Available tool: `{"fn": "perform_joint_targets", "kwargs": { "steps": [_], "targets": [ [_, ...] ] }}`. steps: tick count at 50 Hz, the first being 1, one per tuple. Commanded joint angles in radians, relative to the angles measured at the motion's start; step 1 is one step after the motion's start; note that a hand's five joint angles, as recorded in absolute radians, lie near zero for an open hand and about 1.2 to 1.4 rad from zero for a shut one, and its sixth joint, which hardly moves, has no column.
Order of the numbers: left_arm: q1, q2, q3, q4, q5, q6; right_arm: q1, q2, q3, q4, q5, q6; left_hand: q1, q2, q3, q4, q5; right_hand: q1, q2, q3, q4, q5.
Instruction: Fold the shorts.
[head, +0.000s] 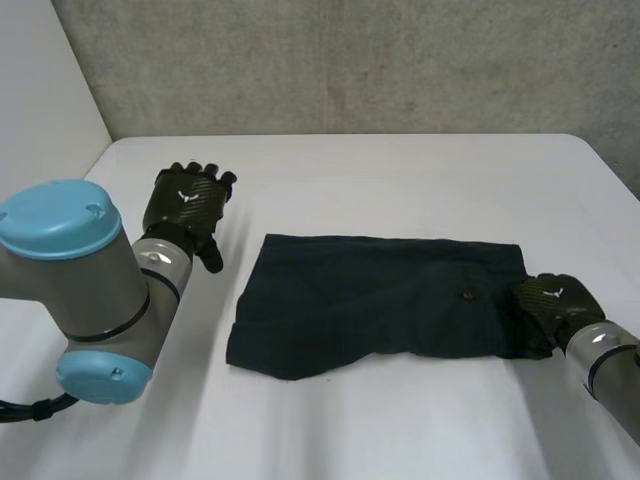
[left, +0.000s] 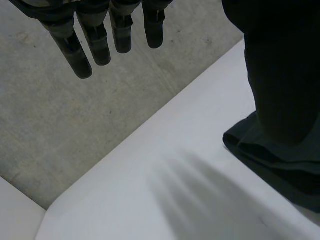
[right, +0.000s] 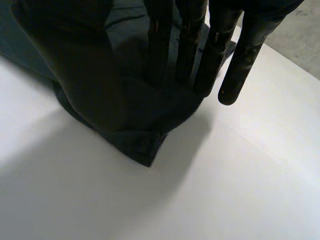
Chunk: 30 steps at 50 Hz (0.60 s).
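Shorts (head: 375, 305) flat on the white table (head: 400, 170) in the head view: dark, spread wide from side to side, with a small button (head: 467, 295) toward the right end. Left hand (head: 188, 205) off the cloth's left end, near it but apart, hovering over bare table with its back turned up. Right hand (head: 553, 305) at the shorts' right edge, on the nearer half of that edge, the cloth slightly bunched against it. Grey wall (head: 350, 60) behind the table.

Left wrist view: left hand's fingers (left: 97, 42) straight and a little spread, holding nothing, so released. Pointing out past the table's far edge toward the wall (left: 75, 125). Shorts (left: 280, 165) beside the hand rather than under it, one layered edge resting on the table (left: 175, 200), well clear of the fingertips.

Right wrist view: right hand (right: 235, 60) directly over one corner of the shorts (right: 135, 135). Cloth rumpled beneath the palm, its corner tip lying out on the table (right: 225, 190) just past the hand. Touching the cloth, clearly; cannot tell whether clamped on it or merely resting there. Bare white surface all round that corner.
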<state>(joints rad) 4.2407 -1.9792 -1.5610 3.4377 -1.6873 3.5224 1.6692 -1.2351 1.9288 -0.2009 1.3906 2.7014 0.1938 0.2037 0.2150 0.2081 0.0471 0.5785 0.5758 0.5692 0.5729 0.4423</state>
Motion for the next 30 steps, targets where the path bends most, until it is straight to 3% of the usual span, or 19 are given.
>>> {"fn": "perform_joint_targets", "kwargs": {
  "steps": [1,8,11,13,30],
  "targets": [
    [-0.002,-0.003,-0.011,0.0,0.001,0.0,-0.022,0.002,0.004,-0.009,-0.048,0.008,-0.013,-0.022,-0.034,-0.027,-0.04,0.053,0.055,0.062,0.058,0.014],
    [-0.007,-0.004,-0.024,0.003,0.001,0.001,-0.026,0.028,0.001,-0.061,-0.056,0.006,-0.013,-0.023,-0.034,-0.027,-0.04,0.143,0.146,0.153,0.149,0.105],
    [-0.007,-0.003,-0.027,0.003,0.001,0.001,-0.035,0.042,-0.001,-0.071,-0.056,0.006,-0.013,-0.023,-0.034,-0.027,-0.04,0.474,0.477,0.483,0.48,0.436],
    [-0.008,-0.003,-0.027,0.003,0.001,0.001,-0.051,0.039,-0.002,-0.072,-0.056,0.006,-0.013,-0.023,-0.034,-0.027,-0.04,0.816,0.819,0.825,0.822,0.778],
    [-0.001,0.056,-0.056,0.001,0.003,0.001,-0.14,-0.004,-0.085,0.069,-0.051,-0.115,-0.013,-0.023,-0.034,-0.027,-0.04,0.818,0.82,0.827,0.823,0.779]
  ]
}}
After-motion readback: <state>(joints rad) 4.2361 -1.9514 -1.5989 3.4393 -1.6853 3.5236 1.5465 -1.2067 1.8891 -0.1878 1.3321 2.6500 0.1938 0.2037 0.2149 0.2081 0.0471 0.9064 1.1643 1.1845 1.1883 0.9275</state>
